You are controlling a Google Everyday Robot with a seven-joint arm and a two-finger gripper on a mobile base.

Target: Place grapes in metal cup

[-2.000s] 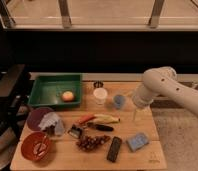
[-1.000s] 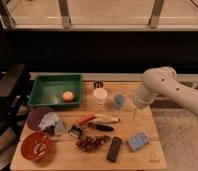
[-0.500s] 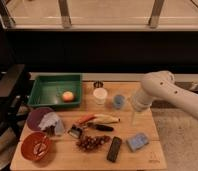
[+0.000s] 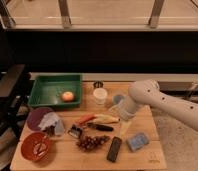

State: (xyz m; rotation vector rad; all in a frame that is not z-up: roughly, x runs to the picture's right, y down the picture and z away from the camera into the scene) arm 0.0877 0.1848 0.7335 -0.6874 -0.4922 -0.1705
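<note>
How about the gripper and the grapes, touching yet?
Apart. The camera view shows the gripper up right of the grapes, with table showing between them.

A light wooden table (image 4: 154, 159) stands in a dim room, with a black chair (image 4: 9, 90) at its left and pale speckled floor (image 4: 184, 137) to its right. Beyond the far edge rises a dark wall (image 4: 102, 52), topped by a window (image 4: 109, 11) with metal uprights (image 4: 65, 12) and bright light behind. The gripper (image 4: 123, 112) hangs over the table's right half.
</note>
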